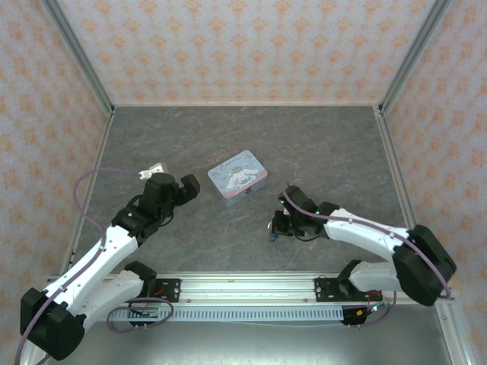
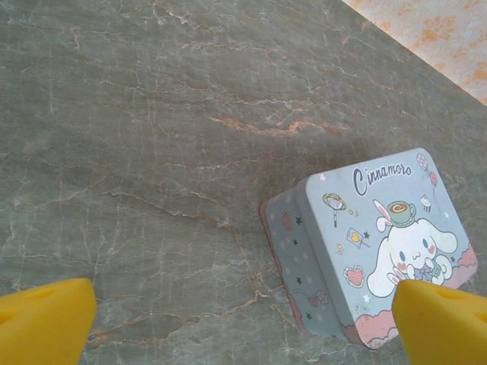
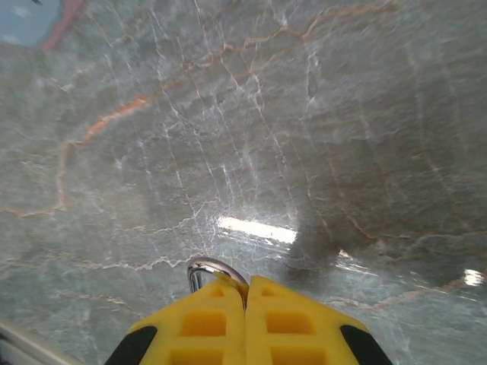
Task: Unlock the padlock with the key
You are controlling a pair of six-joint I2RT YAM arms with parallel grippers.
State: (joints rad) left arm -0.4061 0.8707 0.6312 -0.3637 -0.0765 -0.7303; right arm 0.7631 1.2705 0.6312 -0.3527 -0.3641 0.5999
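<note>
The left gripper (image 1: 181, 192) hangs over the grey stone table (image 1: 319, 152) with its jaws let go and spread wide; from the left wrist, its two yellow fingertips (image 2: 46, 319) sit far apart in the bottom corners, and between them show bare table and part of a tin; the pale blue tin (image 1: 237, 174) with the cartoon bunny on its lid lies flat on the table, a little way to the right of this gripper and not touching it; up close, the tin (image 2: 380, 243) sits nearer the right fingertip than the left one. The right gripper (image 1: 275, 226) is low on the table, in front of the tin and to its right, well apart from it; its yellow fingers (image 3: 205, 323) are squeezed tight together, side by side; a thin, bent silver loop (image 3: 215, 268) pokes out at their tips, just on the left of the crack between them; I cannot tell what the loop is part of. From above, a tiny teal-blue speck sits right at those tips, and it looks like the head of the key (image 1: 272, 236), pinched in the right gripper close over the table. A small white thing (image 1: 154, 168) lies near the left wall, just behind the left gripper.
</note>
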